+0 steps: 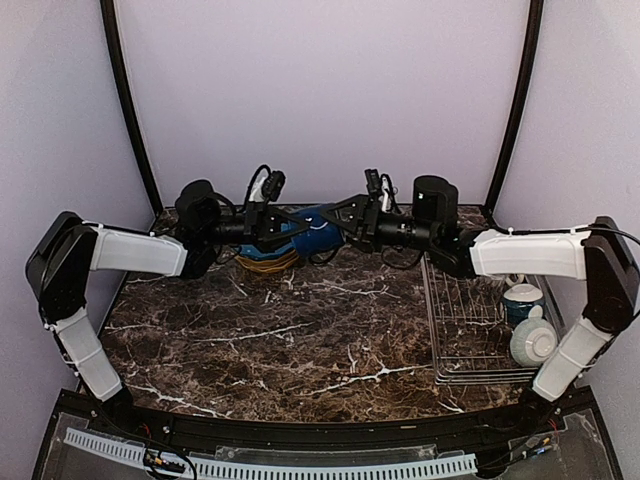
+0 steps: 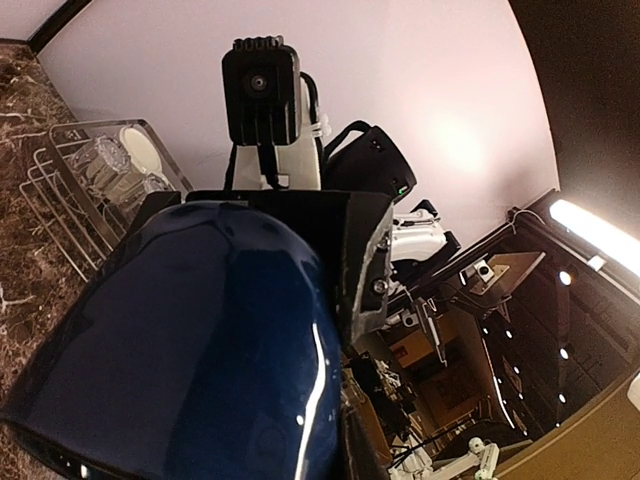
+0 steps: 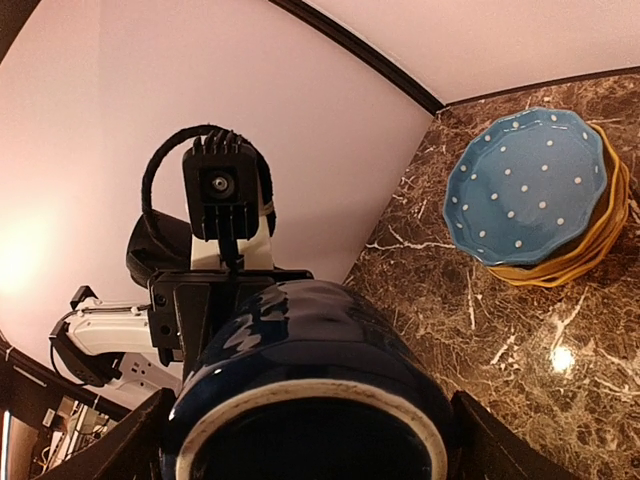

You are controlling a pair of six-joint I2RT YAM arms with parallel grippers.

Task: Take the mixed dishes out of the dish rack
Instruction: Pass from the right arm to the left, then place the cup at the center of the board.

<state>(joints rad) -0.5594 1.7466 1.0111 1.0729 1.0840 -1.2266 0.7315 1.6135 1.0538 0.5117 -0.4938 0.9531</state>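
Top camera looks down on the table [image 1: 300, 340] from above its near edge; wrist cameras face each other, close on one cup [image 2: 200, 340].

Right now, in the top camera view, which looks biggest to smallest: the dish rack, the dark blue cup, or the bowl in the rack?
1. dish rack: clearly largest.
2. dark blue cup and bowl: they look about alike. The cup is partly hidden and held up nearer the camera, so I won't rank them.

The dark blue cup [image 1: 316, 234] sits between the left pincer [image 1: 284, 232] and right pincer [image 1: 346, 226]
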